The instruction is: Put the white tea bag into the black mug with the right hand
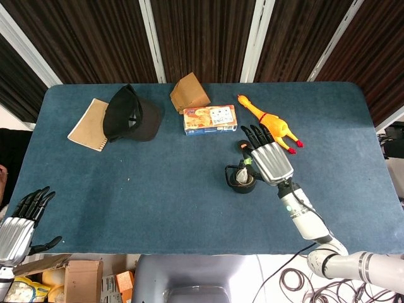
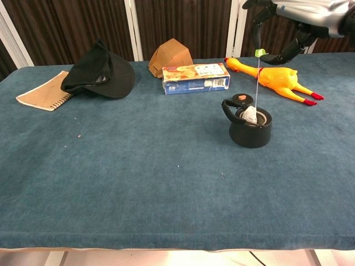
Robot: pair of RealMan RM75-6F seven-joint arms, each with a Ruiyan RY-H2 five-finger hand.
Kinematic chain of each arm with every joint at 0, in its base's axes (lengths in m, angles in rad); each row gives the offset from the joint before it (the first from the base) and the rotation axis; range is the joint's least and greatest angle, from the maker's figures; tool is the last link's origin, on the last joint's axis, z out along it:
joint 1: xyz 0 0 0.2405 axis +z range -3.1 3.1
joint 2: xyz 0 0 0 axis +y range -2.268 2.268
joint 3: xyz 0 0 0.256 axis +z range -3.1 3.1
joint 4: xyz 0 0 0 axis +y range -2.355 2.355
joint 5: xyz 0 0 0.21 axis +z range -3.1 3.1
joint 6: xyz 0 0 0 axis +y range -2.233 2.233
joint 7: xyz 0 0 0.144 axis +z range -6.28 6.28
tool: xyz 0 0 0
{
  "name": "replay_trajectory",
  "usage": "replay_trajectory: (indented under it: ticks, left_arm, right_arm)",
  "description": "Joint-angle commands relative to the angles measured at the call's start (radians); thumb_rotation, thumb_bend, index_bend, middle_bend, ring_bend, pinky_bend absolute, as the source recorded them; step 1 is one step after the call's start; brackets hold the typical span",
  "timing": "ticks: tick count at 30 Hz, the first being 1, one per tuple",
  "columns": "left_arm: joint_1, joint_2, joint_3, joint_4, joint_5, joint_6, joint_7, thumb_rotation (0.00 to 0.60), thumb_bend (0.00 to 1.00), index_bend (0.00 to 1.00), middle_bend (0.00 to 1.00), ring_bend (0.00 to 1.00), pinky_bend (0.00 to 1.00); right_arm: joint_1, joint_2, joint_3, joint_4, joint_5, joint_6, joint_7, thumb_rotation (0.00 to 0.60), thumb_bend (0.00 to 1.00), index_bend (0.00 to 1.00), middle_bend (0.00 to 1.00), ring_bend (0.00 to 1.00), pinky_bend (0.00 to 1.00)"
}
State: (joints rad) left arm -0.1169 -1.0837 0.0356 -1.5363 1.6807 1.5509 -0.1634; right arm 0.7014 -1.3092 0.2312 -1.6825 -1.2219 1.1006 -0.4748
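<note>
The black mug [image 2: 249,134] stands right of the table's middle, its handle turned left. The white tea bag [image 2: 249,114] hangs on a thin string with its lower part inside the mug's mouth. A green tag [image 2: 258,52] tops the string, pinched by my right hand [image 2: 297,19] high above and to the right of the mug. From the head view the right hand [image 1: 270,161] hovers just right of the mug [image 1: 237,185], with the tea bag [image 1: 242,175] showing pale inside the rim. My left hand [image 1: 19,228] hangs off the table's near left corner, fingers apart, holding nothing.
A yellow rubber chicken [image 2: 280,77] lies behind the mug on the right. A small black disc with an orange centre [image 1: 243,146] sits just behind the mug. Further back are a snack box [image 2: 195,77], a brown carton [image 2: 171,56], a black cap [image 2: 100,72] and a notebook [image 2: 41,91].
</note>
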Motion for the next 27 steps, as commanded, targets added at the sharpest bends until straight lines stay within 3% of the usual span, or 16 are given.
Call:
replay_trajectory:
  ticks: [1, 11, 27]
  left_arm:
    - [0.001, 0.001, -0.001, 0.000, -0.001, 0.001, -0.002, 0.600, 0.03, 0.00, 0.00, 0.00, 0.10]
    - [0.002, 0.002, 0.000, -0.001, 0.003, 0.005, -0.003, 0.600, 0.03, 0.00, 0.00, 0.00, 0.10]
    - [0.001, 0.003, -0.003, -0.002, -0.004, -0.001, -0.007, 0.600, 0.03, 0.00, 0.00, 0.00, 0.10]
  right_arm:
    - [-0.007, -0.001, -0.017, 0.002, -0.016, 0.007, -0.001, 0.600, 0.30, 0.54, 0.04, 0.00, 0.01]
    - [-0.065, 0.004, -0.102, 0.038, -0.082, 0.039, 0.011, 0.600, 0.30, 0.54, 0.04, 0.00, 0.01]
    - [-0.109, -0.007, -0.150, 0.109, -0.107, 0.028, 0.056, 0.600, 0.30, 0.50, 0.04, 0.00, 0.01]
